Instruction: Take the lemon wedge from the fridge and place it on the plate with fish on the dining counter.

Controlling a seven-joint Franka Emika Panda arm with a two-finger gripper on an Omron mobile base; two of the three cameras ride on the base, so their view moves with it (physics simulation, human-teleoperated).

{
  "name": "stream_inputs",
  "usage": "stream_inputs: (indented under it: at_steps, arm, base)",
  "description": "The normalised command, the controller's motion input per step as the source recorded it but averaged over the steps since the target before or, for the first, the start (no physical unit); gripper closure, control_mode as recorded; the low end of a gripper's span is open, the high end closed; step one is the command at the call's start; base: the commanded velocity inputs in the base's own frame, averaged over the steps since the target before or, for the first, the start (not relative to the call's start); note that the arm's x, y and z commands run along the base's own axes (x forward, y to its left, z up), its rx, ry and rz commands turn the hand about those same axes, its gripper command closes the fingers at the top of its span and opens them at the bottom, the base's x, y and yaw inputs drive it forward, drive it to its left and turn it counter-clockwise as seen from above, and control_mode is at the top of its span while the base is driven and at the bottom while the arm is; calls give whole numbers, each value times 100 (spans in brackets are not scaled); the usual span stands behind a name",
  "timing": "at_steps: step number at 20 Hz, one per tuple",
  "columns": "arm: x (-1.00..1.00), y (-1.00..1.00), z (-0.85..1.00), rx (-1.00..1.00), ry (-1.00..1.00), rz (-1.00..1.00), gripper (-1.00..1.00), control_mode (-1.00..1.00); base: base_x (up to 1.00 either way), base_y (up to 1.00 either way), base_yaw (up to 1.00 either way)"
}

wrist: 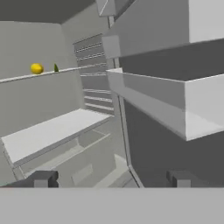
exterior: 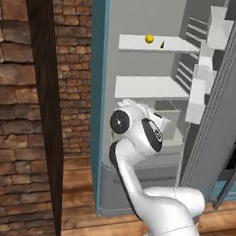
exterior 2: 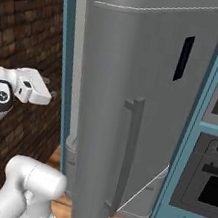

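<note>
arm (exterior: 149, 192): glossy white, chunky rounded links | joints: black round caps | your pincer (wrist: 111, 178) tips: small, dark, blocky

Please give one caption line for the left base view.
Open fridge with lemon wedge on its upper shelf, robot arm in front.

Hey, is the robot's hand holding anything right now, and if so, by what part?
Nothing is held. The hand is open and empty, while the lemon wedge sits apart on the upper fridge shelf.

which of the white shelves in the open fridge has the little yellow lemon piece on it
The upper shelf: the lemon wedge sits on it beside a small dark green thing. The shelf below is bare.
</note>
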Motion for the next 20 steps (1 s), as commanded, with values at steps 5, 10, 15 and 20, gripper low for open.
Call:
stream_inputs:
  at_steps: [5, 10, 15, 20]
  arm:
    - [62, -66, 0, 2, 21, 0, -100, -100]
    - [-32, -100, 0, 3, 10, -12, -100, -100]
    - [-52, -89, 0, 2, 0, -6, -100, -100]
    - [-8, -8, 3, 2, -2, 3, -100, -100]
  base:
    - [0, 0, 0]
    - [0, 0, 0]
    - [0, 0, 0]
    - [0, 0, 0]
